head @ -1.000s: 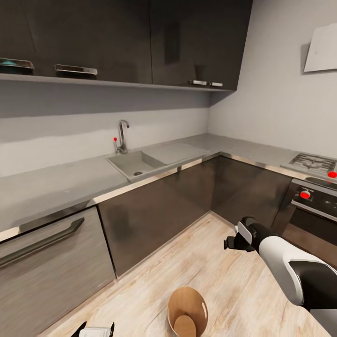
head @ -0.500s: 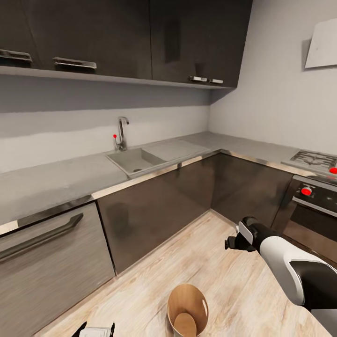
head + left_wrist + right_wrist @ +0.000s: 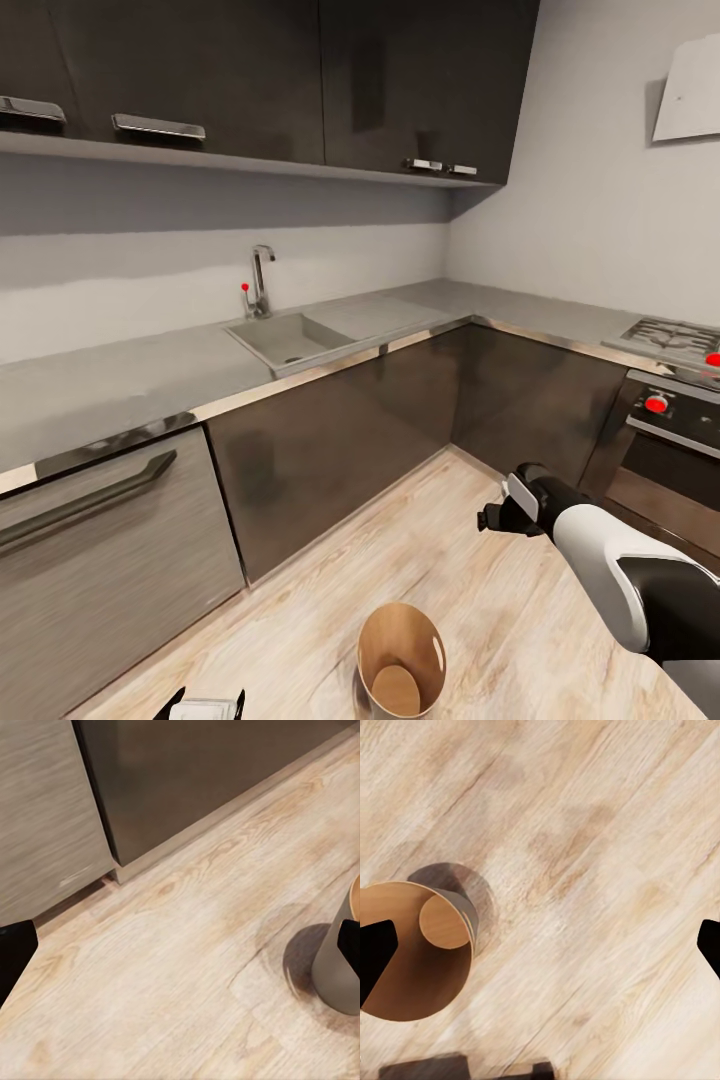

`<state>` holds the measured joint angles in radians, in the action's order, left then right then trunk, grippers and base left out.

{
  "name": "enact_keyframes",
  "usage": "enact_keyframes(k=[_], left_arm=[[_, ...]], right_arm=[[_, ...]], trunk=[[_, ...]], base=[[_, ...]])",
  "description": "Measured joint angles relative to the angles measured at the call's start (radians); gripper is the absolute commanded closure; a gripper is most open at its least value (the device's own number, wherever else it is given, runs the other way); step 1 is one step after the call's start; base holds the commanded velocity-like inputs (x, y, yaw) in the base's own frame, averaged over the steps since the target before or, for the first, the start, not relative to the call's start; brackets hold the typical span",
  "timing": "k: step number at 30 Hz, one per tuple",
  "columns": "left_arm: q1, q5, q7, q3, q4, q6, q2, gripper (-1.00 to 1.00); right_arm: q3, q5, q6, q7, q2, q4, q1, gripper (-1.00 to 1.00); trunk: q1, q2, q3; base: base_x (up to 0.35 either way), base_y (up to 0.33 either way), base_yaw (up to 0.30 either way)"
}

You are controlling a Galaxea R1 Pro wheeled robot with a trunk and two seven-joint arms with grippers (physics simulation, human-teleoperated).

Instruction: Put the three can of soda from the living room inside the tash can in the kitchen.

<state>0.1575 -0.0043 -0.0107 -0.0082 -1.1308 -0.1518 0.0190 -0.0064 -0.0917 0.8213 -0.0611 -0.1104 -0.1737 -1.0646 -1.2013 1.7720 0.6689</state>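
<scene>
The kitchen's L-shaped bench (image 3: 120,385) ran along two walls, dark cabinet fronts (image 3: 340,440) edging a wide stretch of open wood floor (image 3: 470,590). The tash can (image 3: 401,674) stood upright on that floor, well clear of the cabinets, nothing inside. Right pincer (image 3: 540,945) was spread wide, holding nothing, above the floor. Left pincer (image 3: 180,945) was likewise apart and unloaded, the bin just beside one fingertip (image 3: 349,943).

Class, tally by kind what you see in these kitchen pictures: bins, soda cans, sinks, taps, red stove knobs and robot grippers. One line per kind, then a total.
Bins: 1, the trash can
Soda cans: 0
Sinks: 1
Taps: 1
Red stove knobs: 2
Grippers: 2, left gripper and right gripper
Total: 7
</scene>
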Motion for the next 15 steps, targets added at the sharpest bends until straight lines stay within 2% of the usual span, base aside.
enact_keyframes(k=[6,15], left_arm=[[0.0,0.0,0.001,0.0,0.001,-0.001,0.0,-1.0],[0.0,0.0,0.002,0.001,0.002,0.0,-0.001,-1.0]], right_arm=[[0.004,0.001,-0.003,0.011,0.001,-0.006,0.001,-1.0],[0.004,0.002,-0.005,0.013,-0.004,-0.011,0.002,-1.0]], trunk=[[0.0,0.0,0.0],[0.0,0.0,0.007]], base=[[0.0,0.0,0.022],[-0.022,0.021,0.151]])
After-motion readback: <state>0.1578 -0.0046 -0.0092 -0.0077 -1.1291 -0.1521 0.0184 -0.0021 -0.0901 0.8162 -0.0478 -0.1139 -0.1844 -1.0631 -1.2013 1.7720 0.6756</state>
